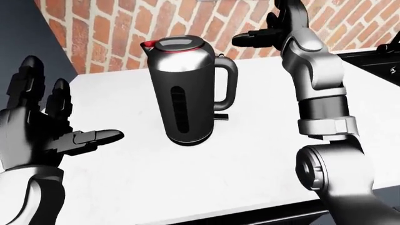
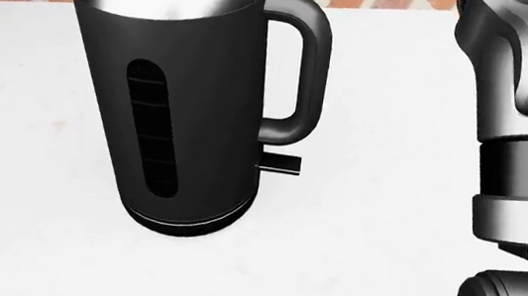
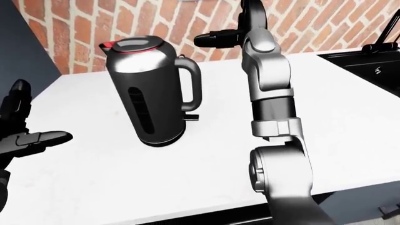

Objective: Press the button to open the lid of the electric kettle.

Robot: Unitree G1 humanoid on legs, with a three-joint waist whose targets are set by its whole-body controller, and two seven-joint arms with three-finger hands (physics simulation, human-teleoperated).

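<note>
Now, kettle (image 1: 191, 91): upright mid-counter (image 1: 250, 154), lid (image 1: 177, 44) shut; rigid, slick, tippable.
Press point: handle top (image 1: 220, 58).
Right hand (image 1: 278, 23): spread, above.
Left hand (image 1: 43, 129): spread, apart.

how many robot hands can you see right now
2. The left hand hovers open at the left-eye view's left edge, away from the kettle; the right hand is raised open, upper right of the kettle's handle.

Wall: I'm seeing a red brick wall (image 1: 112, 28) running behind the counter.
Counter: a white countertop (image 3: 187, 164) is filling my view (plain, unmarked).
Right edge: a black sink (image 3: 369, 58) is sitting there.
</note>
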